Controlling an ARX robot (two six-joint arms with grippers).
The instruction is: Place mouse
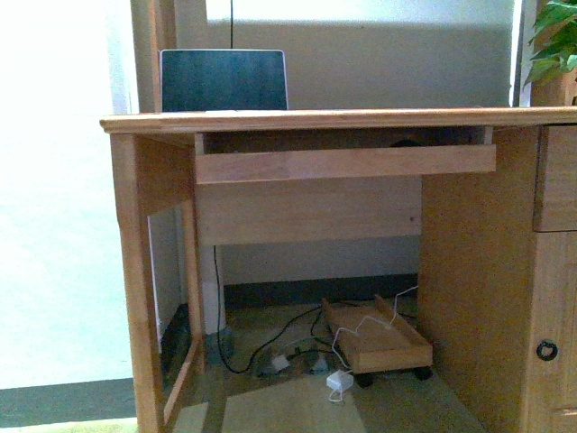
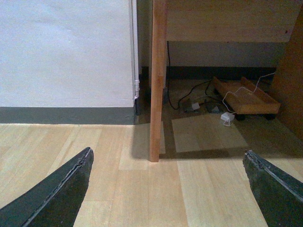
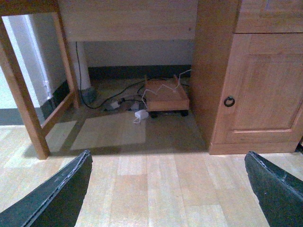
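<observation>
A small dark domed shape (image 1: pixel 407 142) shows in the shadowed gap above the pull-out shelf (image 1: pixel 343 163) under the desk top (image 1: pixel 343 119); it may be the mouse, but I cannot tell. No mouse shows in either wrist view. My left gripper (image 2: pixel 168 191) is open and empty, low over the wooden floor, facing the desk's left leg (image 2: pixel 156 80). My right gripper (image 3: pixel 168 191) is open and empty over the floor, facing the space under the desk. Neither arm shows in the front view.
A laptop (image 1: pixel 224 80) stands open on the desk at the back left. A cabinet door with a ring handle (image 3: pixel 229 101) is on the right. A low wheeled wooden tray (image 1: pixel 377 338), cables and a white adapter (image 1: pixel 339 382) lie under the desk. A plant (image 1: pixel 554 41) is at the far right.
</observation>
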